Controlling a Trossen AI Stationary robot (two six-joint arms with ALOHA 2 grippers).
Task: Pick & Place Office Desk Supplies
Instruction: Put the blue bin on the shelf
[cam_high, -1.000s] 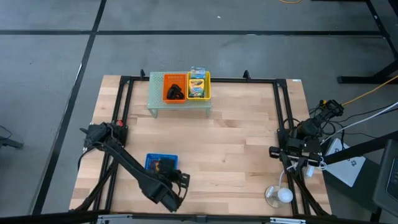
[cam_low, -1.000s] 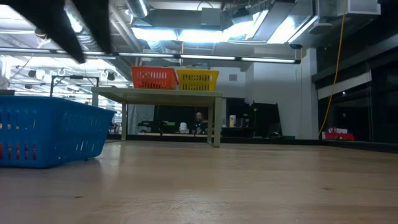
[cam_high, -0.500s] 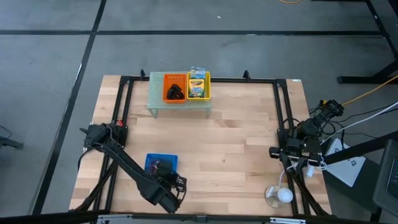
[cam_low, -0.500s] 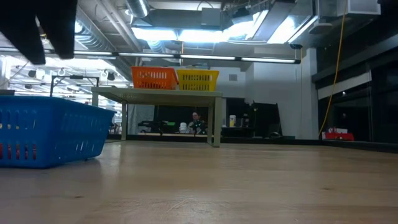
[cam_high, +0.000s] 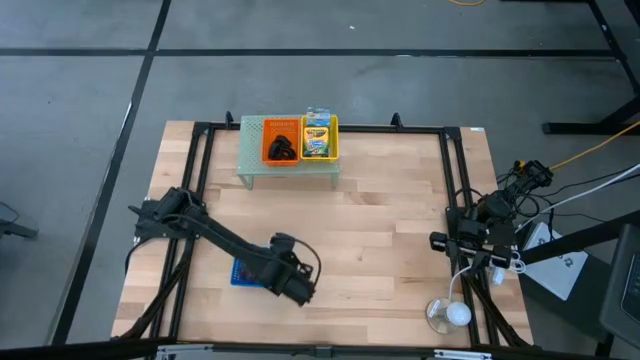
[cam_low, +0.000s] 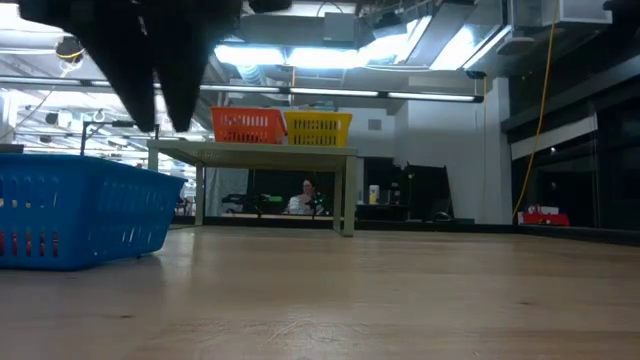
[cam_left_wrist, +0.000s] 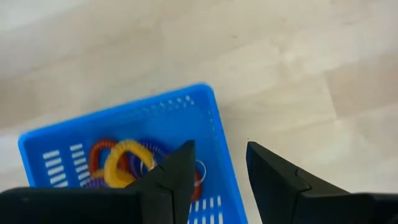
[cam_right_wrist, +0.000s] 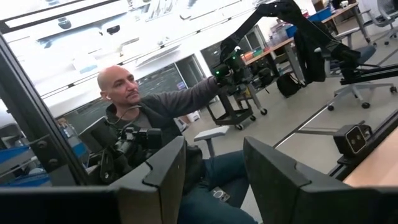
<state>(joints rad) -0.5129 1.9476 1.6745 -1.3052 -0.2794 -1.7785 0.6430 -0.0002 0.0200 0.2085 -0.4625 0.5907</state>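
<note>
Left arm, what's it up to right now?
The left gripper hangs open and empty above the blue basket, which holds orange, yellow and purple rings. On the green mesh riser sit an orange basket with black clips and a yellow basket with a crayon box. The right gripper waits open at the table's right edge.

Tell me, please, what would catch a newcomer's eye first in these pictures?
Probably the left arm stretched across the table's front half, its open left gripper hanging empty above the blue basket holding orange, yellow and purple rings. Next, the pale green mesh riser at the far edge, carrying an orange basket and a yellow basket with crayon boxes.
</note>
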